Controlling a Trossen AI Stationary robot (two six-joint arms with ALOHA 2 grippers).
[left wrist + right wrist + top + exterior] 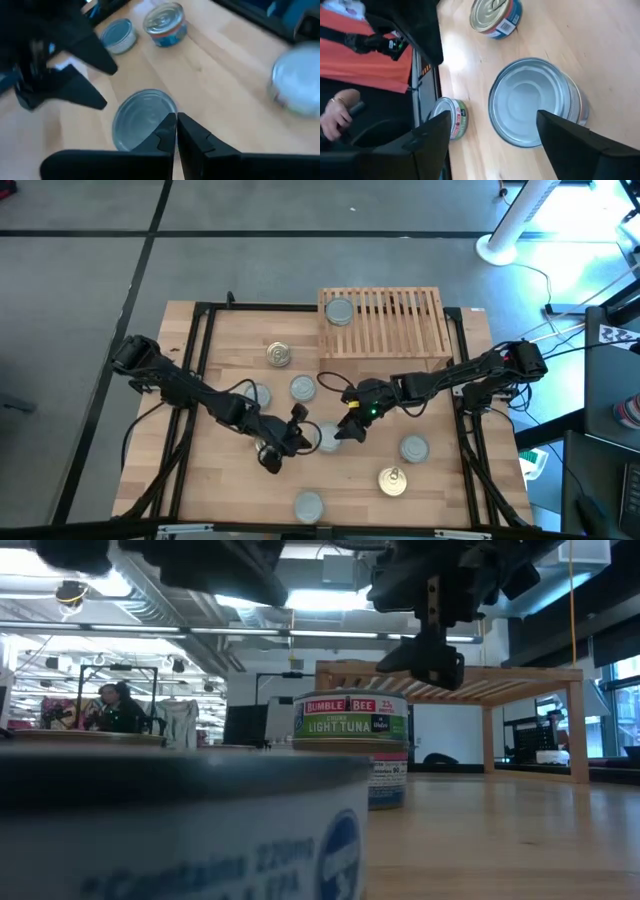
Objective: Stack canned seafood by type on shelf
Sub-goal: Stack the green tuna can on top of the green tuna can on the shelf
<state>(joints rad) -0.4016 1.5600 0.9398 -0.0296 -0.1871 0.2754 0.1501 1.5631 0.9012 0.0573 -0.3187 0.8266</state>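
A short round tin with a plain silver-grey ribbed top [532,102] sits mid-table on top of another tin, under the right gripper [492,137], whose dark fingers are spread wide; the left gripper [176,131], fingers pressed together, hovers beside it. Another silver-topped tin [339,311] rests on the slatted light-wood shelf [400,322].

Smooth shiny metal on the silver-top tin [532,102], with pressed rings in the lid. Glossy printed paper label around the tuna tin [350,745]. Pale bare wood, matt, for the slatted shelf [385,323] and the plank table [450,480]. Matt black fingers [580,150].
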